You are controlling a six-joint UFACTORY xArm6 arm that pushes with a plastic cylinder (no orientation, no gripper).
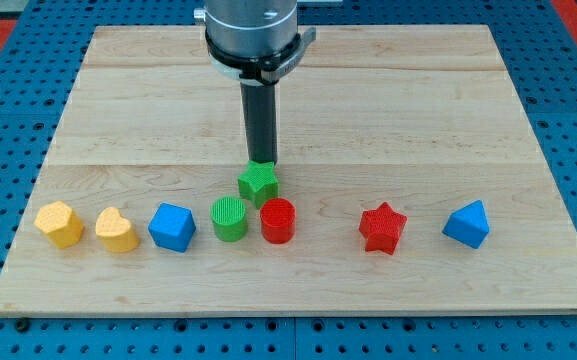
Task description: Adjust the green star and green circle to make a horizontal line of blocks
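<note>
Only one camera view here, and no claw to report, just a rod: the tip (262,163) sits right behind the green star (258,183), which is above the gap between green circle (230,219) and red cylinder (278,221). Pushing down could wedge those apart and mess the row. Plenty of table (418,120) up top, little below.

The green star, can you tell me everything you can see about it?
The green star is a small chunky block with a ribbed, plastic-looking surface, lying flat on the wooden board. It sits just above the row of blocks, nearer the view's top than the green circle and red circle, and looks to be touching or almost touching both. My tip is right at its upper edge.
</note>
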